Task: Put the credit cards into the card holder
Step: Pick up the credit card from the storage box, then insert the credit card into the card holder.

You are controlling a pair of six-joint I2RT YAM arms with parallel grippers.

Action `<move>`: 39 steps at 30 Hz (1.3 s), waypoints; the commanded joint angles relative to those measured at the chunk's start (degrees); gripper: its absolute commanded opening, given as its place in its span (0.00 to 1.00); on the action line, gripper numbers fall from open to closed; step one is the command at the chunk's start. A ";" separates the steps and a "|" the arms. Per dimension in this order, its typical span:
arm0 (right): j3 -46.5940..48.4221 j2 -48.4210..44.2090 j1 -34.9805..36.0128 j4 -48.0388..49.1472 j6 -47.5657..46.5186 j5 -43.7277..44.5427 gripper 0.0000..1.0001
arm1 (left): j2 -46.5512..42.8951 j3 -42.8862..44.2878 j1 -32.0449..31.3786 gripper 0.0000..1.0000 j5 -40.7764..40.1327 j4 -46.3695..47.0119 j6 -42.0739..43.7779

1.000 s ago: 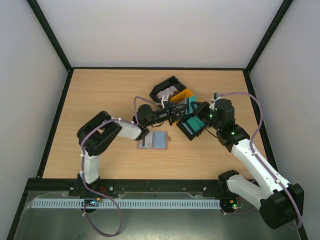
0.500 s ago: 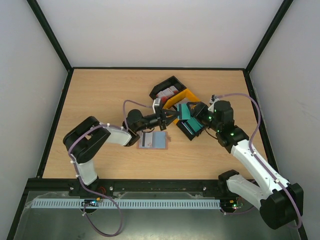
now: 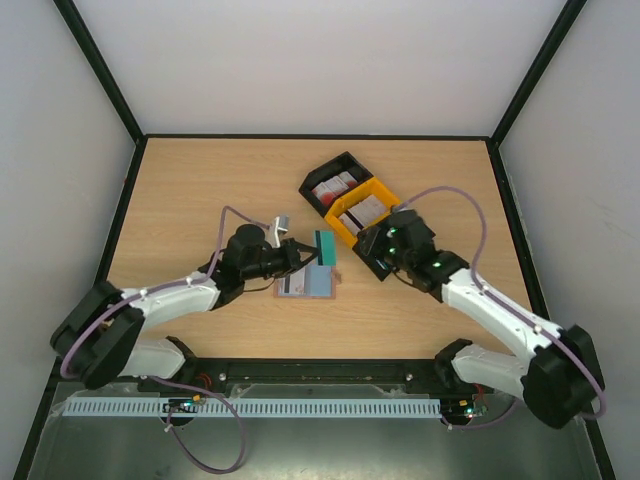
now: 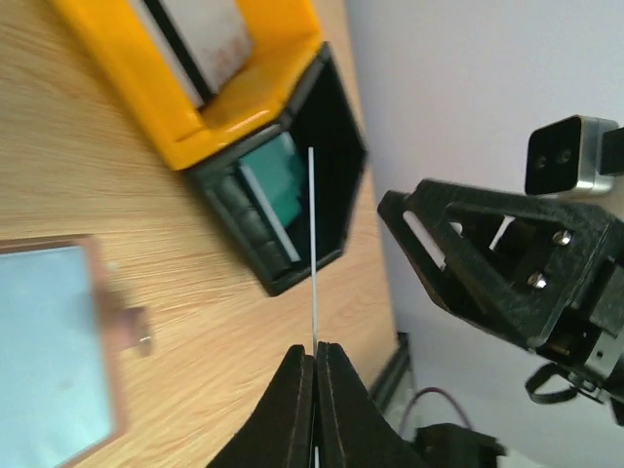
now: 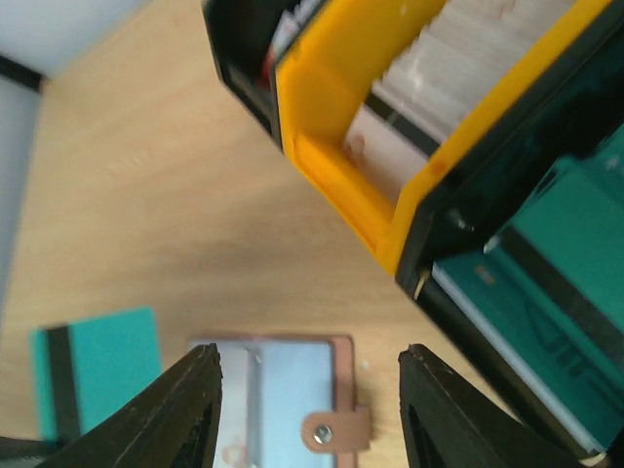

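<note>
A teal credit card (image 3: 324, 247) with a dark stripe is pinched in my shut left gripper (image 3: 305, 256), just above the far edge of the open card holder (image 3: 312, 285). In the left wrist view the card (image 4: 313, 244) shows edge-on, rising from the closed gripper (image 4: 315, 349), with the holder (image 4: 54, 356) at the left. My right gripper (image 3: 370, 245) stands open and empty beside the trays. Its wrist view looks between the wide-set fingertips of the gripper (image 5: 307, 390) at the holder (image 5: 292, 385) and the teal card (image 5: 97, 375).
Three trays sit together behind the holder. A black tray (image 3: 318, 176) has red-and-white cards, a yellow tray (image 3: 343, 225) whitish ones, and another black tray (image 3: 380, 266), partly under my right arm, teal cards (image 5: 556, 292). Dark rails edge the table.
The right gripper has opened and let go of the teal card. The left gripper closed on it and drew it back left, over the card holder. The right arm moved slightly towards the holder.
</note>
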 commanded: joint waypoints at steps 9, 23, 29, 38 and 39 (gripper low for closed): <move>3.14 19.88 25.76 -4.71 -0.74 26.41 0.55 | -10.38 -7.25 3.33 0.03 -3.81 -18.69 15.90; 5.19 30.53 28.21 -0.40 2.55 25.88 0.55 | -3.20 -9.70 4.85 0.03 -0.59 -13.12 17.13; 4.98 31.75 28.24 -0.36 4.25 25.10 0.52 | -1.30 -10.39 6.63 0.03 1.18 -10.45 16.02; 4.41 34.15 28.18 -0.25 5.87 23.11 0.42 | 3.35 -11.65 6.59 0.03 3.20 -3.81 12.76; 4.26 34.24 28.21 -0.16 6.13 22.78 0.41 | 3.63 -11.79 6.69 0.03 3.35 -3.57 12.69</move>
